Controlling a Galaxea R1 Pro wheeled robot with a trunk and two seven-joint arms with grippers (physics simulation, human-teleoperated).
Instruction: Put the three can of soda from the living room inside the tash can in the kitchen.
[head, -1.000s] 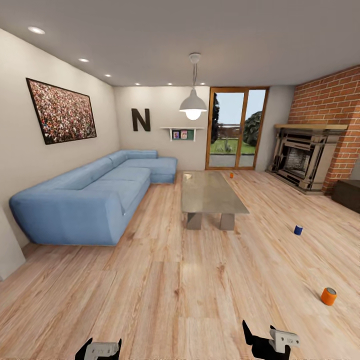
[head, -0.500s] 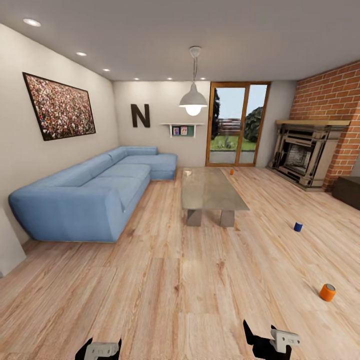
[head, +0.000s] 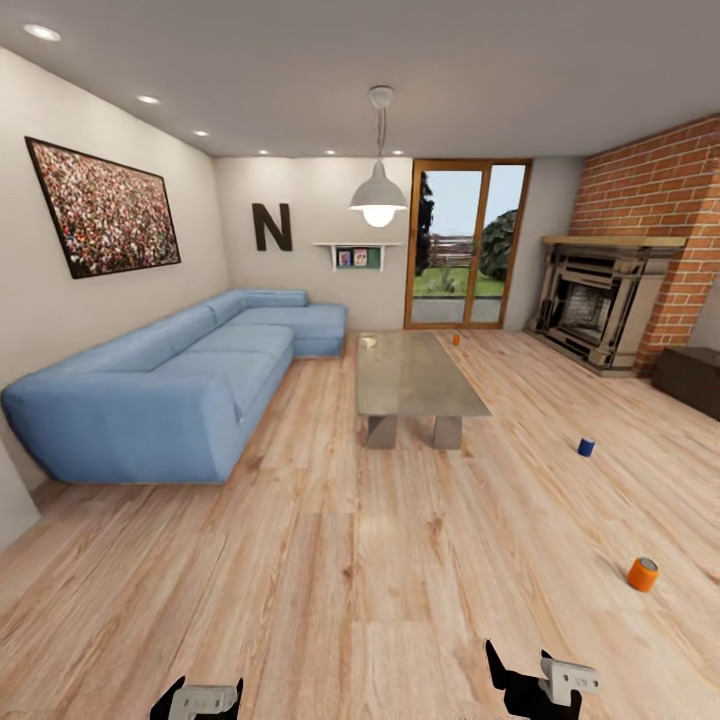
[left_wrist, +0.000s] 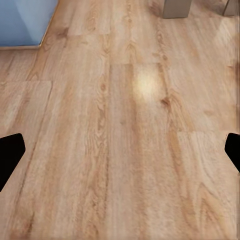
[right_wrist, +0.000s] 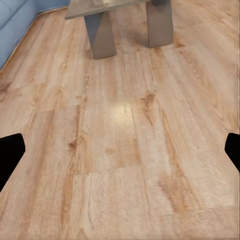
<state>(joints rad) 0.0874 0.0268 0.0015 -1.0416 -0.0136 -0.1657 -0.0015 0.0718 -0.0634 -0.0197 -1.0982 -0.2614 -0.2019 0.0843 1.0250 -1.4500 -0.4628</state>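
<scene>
The head view is showing the living room, with a wood plank floor (head: 330, 560) filling the lower half of the frame. At the bottom edge, the left gripper (head: 198, 698) is poking in at lower left and the right gripper (head: 540, 682) at lower right; in the wrist views the black fingertips of each are sitting at opposite edges of the picture, so both pairs of fingers are standing spread wide with nothing between them.

The three soda cans are all well apart from the grippers. A small orange cylinder with a grey metal top (head: 642, 574) is standing upright on the floor at lower right, up and to the right of the right gripper and the nearest can to it. A small blue can (head: 586, 447) is standing upright on the planks farther up at right centre. A second, tiny orange can (head: 455, 339) is sitting near the far right corner of the glass-topped low table (head: 415, 375), at frame centre; whether it is on the floor or the table is not clear.

A blue corner sofa (head: 170, 385) is occupying the left, and a red brick fireplace (head: 640, 290) the upper right.
</scene>
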